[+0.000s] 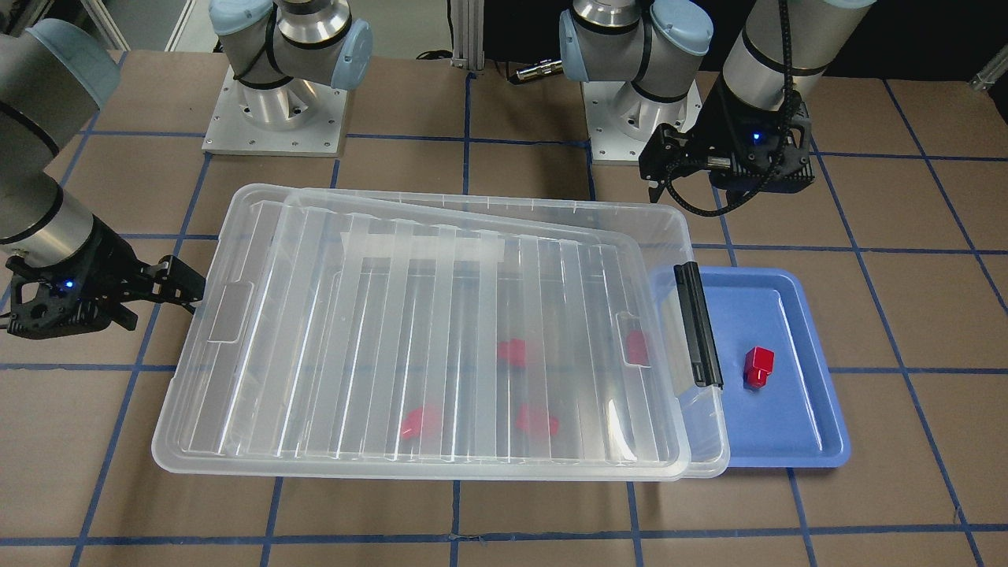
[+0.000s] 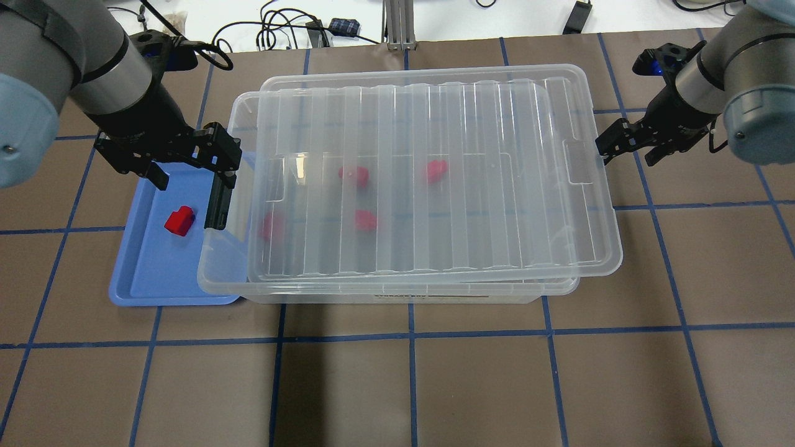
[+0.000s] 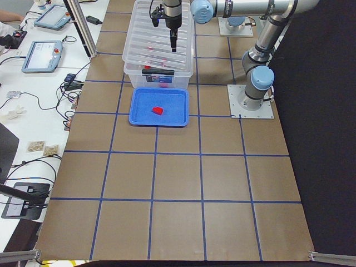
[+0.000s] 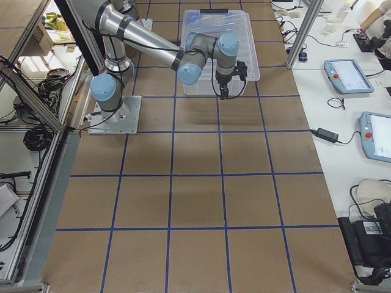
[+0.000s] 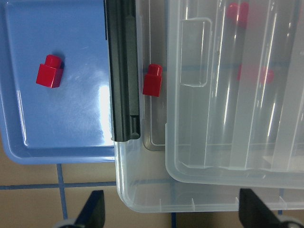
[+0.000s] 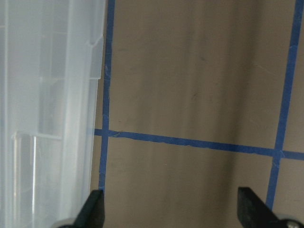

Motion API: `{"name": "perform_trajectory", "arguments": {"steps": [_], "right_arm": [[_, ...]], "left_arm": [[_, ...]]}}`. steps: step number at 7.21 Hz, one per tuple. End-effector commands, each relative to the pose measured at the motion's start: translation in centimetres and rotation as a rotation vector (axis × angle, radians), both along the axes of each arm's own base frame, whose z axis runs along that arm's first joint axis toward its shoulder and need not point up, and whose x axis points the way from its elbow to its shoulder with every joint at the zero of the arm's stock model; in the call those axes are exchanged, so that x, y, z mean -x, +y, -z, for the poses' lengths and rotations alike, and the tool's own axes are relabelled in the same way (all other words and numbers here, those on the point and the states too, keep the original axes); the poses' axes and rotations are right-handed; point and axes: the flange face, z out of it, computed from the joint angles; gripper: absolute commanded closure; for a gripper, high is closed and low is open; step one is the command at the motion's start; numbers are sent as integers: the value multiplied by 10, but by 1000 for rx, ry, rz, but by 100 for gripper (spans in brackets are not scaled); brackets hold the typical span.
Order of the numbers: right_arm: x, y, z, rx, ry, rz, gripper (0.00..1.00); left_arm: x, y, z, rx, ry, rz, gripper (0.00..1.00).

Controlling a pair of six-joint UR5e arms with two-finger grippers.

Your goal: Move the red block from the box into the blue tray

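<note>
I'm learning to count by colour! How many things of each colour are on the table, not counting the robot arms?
Red blocks: 5
Blue tray: 1
Clear box: 1
Clear lid: 1
Total: 8
</note>
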Motion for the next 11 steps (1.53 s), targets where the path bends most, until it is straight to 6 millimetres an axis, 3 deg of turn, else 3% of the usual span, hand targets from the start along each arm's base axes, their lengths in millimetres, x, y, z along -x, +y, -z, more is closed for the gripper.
{"name": "perform_trajectory", "arguments": {"steps": [1,3,5,8,9,11], "right_arm": [[-1,-3,1,5,4,-5,0],[10,-9,-16,33,45,-4,0],[18,-12,-63,42,109,-2,0],[0,27,-180,54,133,80,0],[-24,38,-197,42,121,122,0],[-114,51,-201,38,117,151,0]], "left_arm": [[-1,0,1,-1,-6,0,0],[-1,1,2,-5,-7,0,0],[-1,1,2,-5,-7,0,0],[-1,1,2,-5,-7,0,0],[-1,0,2,-3,-7,-1,0],[-1,1,1,0,-8,-1,0]]}}
